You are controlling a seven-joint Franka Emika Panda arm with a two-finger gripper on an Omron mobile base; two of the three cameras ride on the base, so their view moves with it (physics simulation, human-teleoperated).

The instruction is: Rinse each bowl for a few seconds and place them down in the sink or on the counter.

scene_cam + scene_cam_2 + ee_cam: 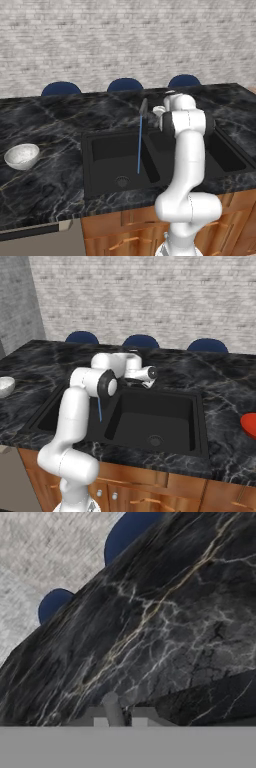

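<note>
I've got the gripper [119, 721] pinched nearly shut on the slim grey faucet handle [111, 706], glossy veined black counter [165, 627] just beyond the jaws.

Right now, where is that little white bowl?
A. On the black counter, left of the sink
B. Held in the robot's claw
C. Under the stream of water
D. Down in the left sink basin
A: the bowl sits upright on the marble counter, well left of the sink and apart from the thin blue water stream falling into the left basin.
</note>
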